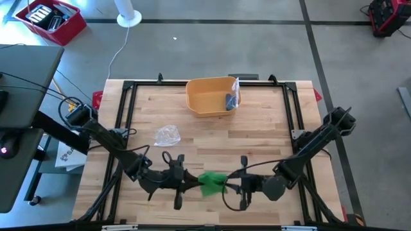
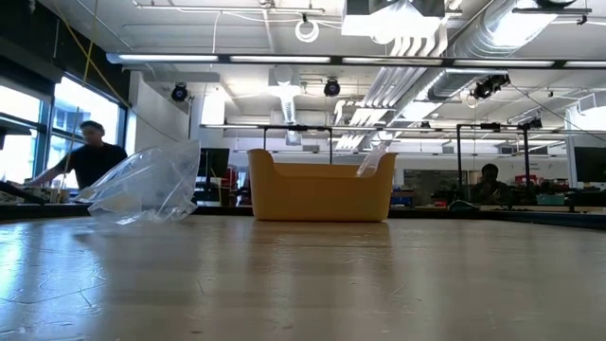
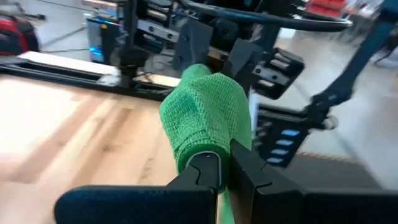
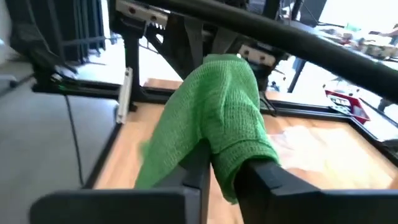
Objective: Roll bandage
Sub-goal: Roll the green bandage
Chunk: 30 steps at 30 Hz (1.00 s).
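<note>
A green mesh bandage (image 1: 211, 182) hangs bunched between my two grippers near the table's front edge, clear of the wood. My left gripper (image 1: 192, 185) is shut on its left end, and the bandage shows in the left wrist view (image 3: 208, 118). My right gripper (image 1: 230, 186) is part open at its right end, and the bandage shows in the right wrist view (image 4: 217, 124). Neither gripper nor the bandage shows in the low view. My left gripper pinches the bandage's left end (image 3: 202, 155) between its two fingers, coming level from the table's left. Several bunched layers lie in the hold. The bandage is lifted clear of the table and reaches across to the other gripper. My right gripper has its two fingers part open at the bandage's right end (image 4: 227, 158), coming level from the table's right. The folded cloth drapes over the fingers, slack, with a loose flap (image 4: 165, 155) hanging down at one side. It is clear of the table.
A yellow bin (image 1: 212, 96) with a small bag in it stands at the table's far middle. A crumpled clear plastic bag (image 1: 167, 135) lies left of centre. A black frame (image 1: 131, 86) runs round the table. Bare wood lies between bin and grippers.
</note>
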{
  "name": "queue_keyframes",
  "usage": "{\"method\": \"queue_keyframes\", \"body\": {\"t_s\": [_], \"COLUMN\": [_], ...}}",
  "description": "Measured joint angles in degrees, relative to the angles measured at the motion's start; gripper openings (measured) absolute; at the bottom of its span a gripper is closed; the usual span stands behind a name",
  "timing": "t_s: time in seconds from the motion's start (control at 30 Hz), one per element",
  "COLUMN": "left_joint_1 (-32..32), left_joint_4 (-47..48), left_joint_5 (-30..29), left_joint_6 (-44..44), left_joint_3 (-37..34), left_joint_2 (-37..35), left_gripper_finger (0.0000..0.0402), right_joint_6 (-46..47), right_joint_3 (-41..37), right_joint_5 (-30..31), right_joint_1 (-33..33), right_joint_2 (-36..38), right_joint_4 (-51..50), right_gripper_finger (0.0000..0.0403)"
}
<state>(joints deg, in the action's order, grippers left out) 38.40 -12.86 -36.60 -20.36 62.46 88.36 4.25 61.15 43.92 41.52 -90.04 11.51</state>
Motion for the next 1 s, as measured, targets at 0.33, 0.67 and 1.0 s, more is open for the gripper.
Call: {"method": "queue_keyframes", "body": {"t_s": [0.33, 0.67, 1.0], "left_joint_1": [2.17, -1.10, -11.50], "left_joint_4": [4.40, 11.42, -21.05], "left_joint_5": [-1.70, -1.20, 20.94], "left_joint_6": [12.94, -9.42, -28.65], "left_joint_3": [0.24, -1.50, -17.67], "left_joint_2": [-1.75, -0.92, 10.43], "left_gripper_finger": [0.0009, 0.0009, 0.0010], "right_joint_6": [14.28, 8.86, 12.30], "right_joint_3": [-0.16, -0.16, -0.12], "right_joint_5": [-7.75, -6.30, -2.47], "right_joint_1": [0.93, 5.25, 8.16], "right_joint_2": [0.74, -0.63, -0.71], "right_joint_4": [-12.42, -14.97, -14.11], "right_gripper_finger": [0.0145, 0.0191, 0.0184]}}
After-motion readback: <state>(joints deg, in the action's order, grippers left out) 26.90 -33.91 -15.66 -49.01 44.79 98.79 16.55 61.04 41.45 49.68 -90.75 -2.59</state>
